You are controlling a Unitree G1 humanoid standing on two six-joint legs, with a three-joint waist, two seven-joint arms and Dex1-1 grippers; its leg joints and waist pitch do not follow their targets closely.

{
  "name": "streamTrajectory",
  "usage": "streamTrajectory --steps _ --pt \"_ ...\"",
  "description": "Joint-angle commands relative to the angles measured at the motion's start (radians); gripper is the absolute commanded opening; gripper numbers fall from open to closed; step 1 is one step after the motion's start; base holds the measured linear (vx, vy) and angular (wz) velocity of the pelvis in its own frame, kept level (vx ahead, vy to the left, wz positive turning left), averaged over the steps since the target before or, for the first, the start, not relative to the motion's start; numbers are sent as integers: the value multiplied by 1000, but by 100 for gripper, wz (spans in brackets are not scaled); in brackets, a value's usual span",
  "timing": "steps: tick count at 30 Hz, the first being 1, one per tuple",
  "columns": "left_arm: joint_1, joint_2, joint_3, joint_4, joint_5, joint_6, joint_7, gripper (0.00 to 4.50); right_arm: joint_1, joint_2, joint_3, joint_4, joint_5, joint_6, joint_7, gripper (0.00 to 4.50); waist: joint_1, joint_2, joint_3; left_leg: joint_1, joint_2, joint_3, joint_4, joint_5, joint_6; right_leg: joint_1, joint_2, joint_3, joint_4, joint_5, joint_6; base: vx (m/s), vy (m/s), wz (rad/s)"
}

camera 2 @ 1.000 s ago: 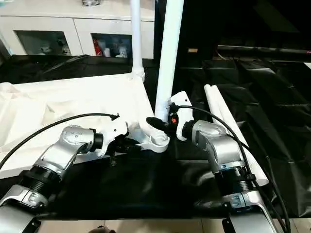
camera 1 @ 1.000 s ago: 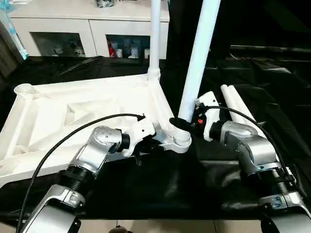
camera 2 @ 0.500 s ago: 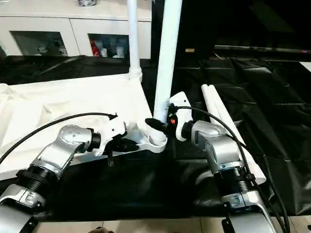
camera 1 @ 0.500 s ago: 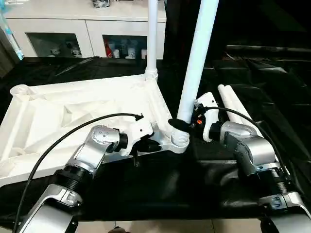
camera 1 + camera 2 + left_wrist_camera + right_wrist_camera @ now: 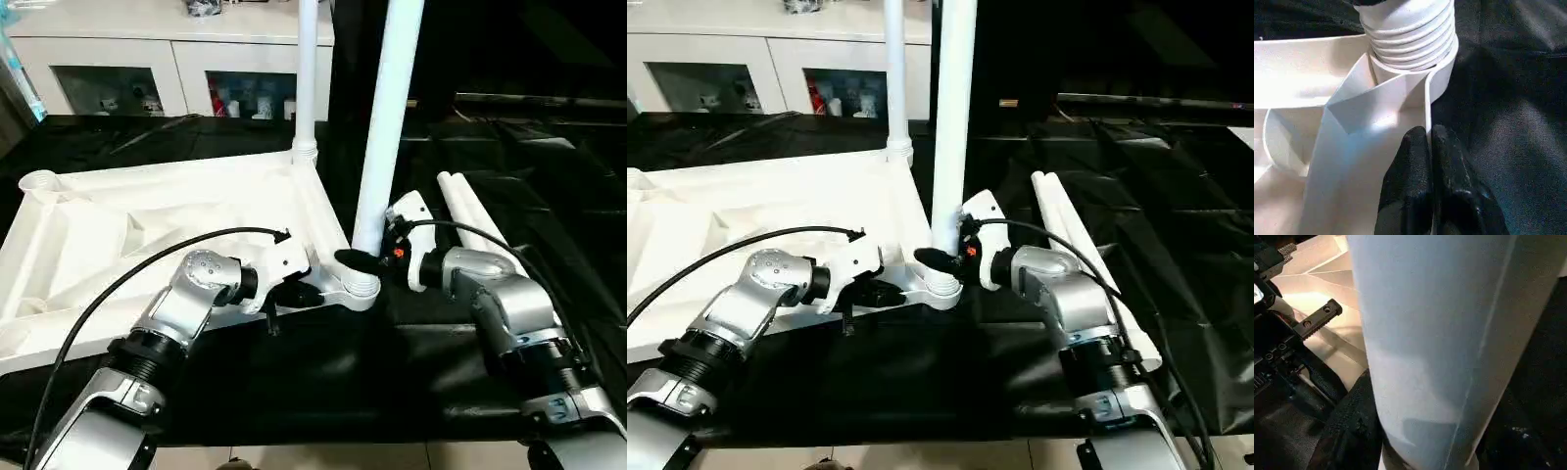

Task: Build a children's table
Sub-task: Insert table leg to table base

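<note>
Tabletop (image 5: pixel 147 220): white plastic, upside down on the black-draped table (image 5: pixel 549 196), ribbed underside up, round sockets at corners. Sits left of centre; near edge close to the table's near edge.

One leg fitted, upright: far leg (image 5: pixel 307 73) in the far-right socket, near leg (image 5: pixel 384 127) still loose at the near-right socket (image 5: pixel 358 286), ridged collar visible. Two spare legs (image 5: pixel 480 220) lie side by side on the cloth to the right, just beside the right arm.

Left gripper (image 5: pixel 1430 147): fingers together, pinching the thin rim wall of the tabletop just beside the near-right socket.

Right gripper (image 5: pixel 367 257): fingers clamped on the near leg, low down, just above the socket.

Room: open black cloth right of spare legs and along the near edge. White cabinet (image 5: pixel 127 59) stands beyond the far edge.
</note>
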State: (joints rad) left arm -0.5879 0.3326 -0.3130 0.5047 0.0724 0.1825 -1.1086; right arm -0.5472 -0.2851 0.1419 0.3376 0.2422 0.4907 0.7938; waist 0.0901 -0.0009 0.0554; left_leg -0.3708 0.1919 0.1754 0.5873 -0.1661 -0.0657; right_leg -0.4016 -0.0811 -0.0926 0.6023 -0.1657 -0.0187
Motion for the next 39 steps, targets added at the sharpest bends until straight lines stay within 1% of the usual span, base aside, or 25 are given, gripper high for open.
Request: streamTrajectory --steps 1,4,6,7,8,9,10,12,13,16,17,18,19,20,21,23,24,25,27,28,33,34,37,38,39 --pt "8 -2 -22 -15 -10 7 -31 0 -13 3 3 42 -12 -17 -10 191 4 -9 -72 11 37 -10 -64 -202 22 54 -74 54 -71 -268 -176 0 0 0" --pt "8 -1 -19 -16 -10 8 -30 0 -9 3 -3 60 -10 -22 -9 191 3 -9 -71 11 38 -11 -66 -212 20 54 -74 54 -74 -289 -170 0 0 0" --pt "9 -2 -12 -21 -17 14 -24 0 -1 14 -36 82 13 -22 -9 191 3 -9 -71 13 39 -12 -66 -218 18 53 -75 54 -74 -288 -171 0 0 0" --pt "10 -4 -6 -22 -22 18 -20 0 2 20 -52 90 26 -20 -10 191 3 -6 -72 13 39 -12 -66 -222 17 53 -75 54 -74 -281 -176 0 0 0" --pt "9 -5 -2 -23 -26 20 -17 0 3 25 -62 96 34 -20 -11 191 3 -7 -72 13 39 -12 -66 -222 17 53 -75 54 -73 -274 -180 0 0 0" --pt "9 -5 2 -23 -32 24 -16 0 11 34 -88 98 59 -12 -12 191 5 -2 -73 13 39 -13 -66 -221 17 54 -75 54 -71 -262 -185 0 0 0" --pt "8 -5 5 -21 -33 21 -14 0 13 38 -95 99 65 -11 -15 191 5 0 -74 13 38 -12 -66 -222 16 54 -74 53 -71 -255 -187 0 0 0" --pt "9 -5 12 -20 -36 22 -6 0 21 42 -110 104 77 -14 -18 191 5 -3 -74 13 38 -12 -66 -219 17 55 -74 53 -71 -244 -190 0 0 0" --pt "9 -3 17 -18 -37 21 -1 0 33 47 -126 114 89 -23 -24 191 7 7 -75 12 38 -13 -66 -218 16 55 -75 53 -70 -233 -194 0 0 0" --pt "9 -1 23 -15 -35 18 10 0 53 53 -135 123 94 -43 -29 191 6 5 -75 13 38 -13 -67 -233 12 56 -73 51 -70 -227 -199 0 0 0" --pt "9 3 26 -15 -36 17 10 0 73 63 -148 130 98 -60 -36 191 7 17 -74 13 38 -15 -68 -246 7 55 -73 51 -73 -229 -199 0 0 0" --pt "10 5 26 -16 -37 17 9 0 79 66 -152 132 98 -65 -37 191 7 12 -74 14 38 -15 -69 -257 4 56 -73 51 -73 -235 -199 0 0 0" --pt "10 8 27 -17 -38 18 6 0 89 72 -156 134 99 -73 -40 191 9 23 -74 15 38 -17 -69 -265 0 56 -74 50 -72 -241 -200 0 0 0" --pt "9 9 27 -17 -39 19 5 0 91 74 -158 136 100 -76 -41 191 7 19 -73 16 39 -16 -70 -275 0 54 -72 50 -76 -248 -199 0 0 0" --pt "7 16 27 -16 -40 18 1 0 109 85 -160 138 99 -95 -46 191 7 25 -73 17 39 -17 -71 -293 -4 54 -72 50 -78 -253 -199 0 0 0" --pt "5 20 24 -16 -38 18 -1 0 119 90 -162 137 99 -106 -49 191 6 22 -73 14 37 -18 -71 -294 -3 57 -73 50 -76 -255 -200 0 0 0" --pt "4 22 23 -16 -38 18 -2 0 125 93 -160 138 94 -119 -54 191 6 31 -72 16 37 -19 -72 -301 -5 55 -73 49 -80 -273 -197 0 0 0" --pt "4 22 23 -16 -38 18 -2 0 125 93 -160 138 94 -119 -54 191 4 29 -71 15 36 -19 -72 -305 -5 56 -72 49 -80 -278 -196 0 0 0" --pt "1 30 20 -15 -34 15 -4 0 144 97 -137 137 61 -167 -74 191 7 36 -73 16 36 -20 -72 -309 -8 55 -73 49 -81 -281 -193 0 0 0" --pt "1 32 19 -15 -33 15 -5 0 148 97 -129 134 52 -175 -75 191 5 33 -71 14 35 -21 -73 -309 -7 57 -71 48 -81 -285 -190 0 0 0" --pt "6 39 9 -20 -26 13 -10 0 168 94 -90 109 13 -200 -72 191 4 34 -70 15 36 -21 -75 -313 -3 54 -70 49 -82 -307 -183 0 0 0" --pt "9 43 0 -22 -18 6 -12 0 173 90 -70 96 -6 -209 -69 191 5 21 -70 14 37 -21 -75 -312 0 55 -72 49 -83 -317 -180 0 0 0" --pt "16 49 -9 -27 -6 1 -6 0 172 83 -40 86 -25 -217 -56 191 5 20 -69 14 38 -21 -76 -306 2 53 -73 52 -82 -326 -175 0 0 0" --pt "17 51 -10 -29 -5 1 -6 0 170 82 -36 86 -27 -218 -54 191 5 22 -69 14 38 -21 -76 -305 2 52 -73 52 -81 -326 -177 0 0 0" --pt "23 57 -15 -37 0 1 -6 0 163 78 -19 88 -37 -225 -47 191 6 18 -68 14 38 -20 -76 -300 5 52 -75 53 -81 -335 -175 0 0 0"
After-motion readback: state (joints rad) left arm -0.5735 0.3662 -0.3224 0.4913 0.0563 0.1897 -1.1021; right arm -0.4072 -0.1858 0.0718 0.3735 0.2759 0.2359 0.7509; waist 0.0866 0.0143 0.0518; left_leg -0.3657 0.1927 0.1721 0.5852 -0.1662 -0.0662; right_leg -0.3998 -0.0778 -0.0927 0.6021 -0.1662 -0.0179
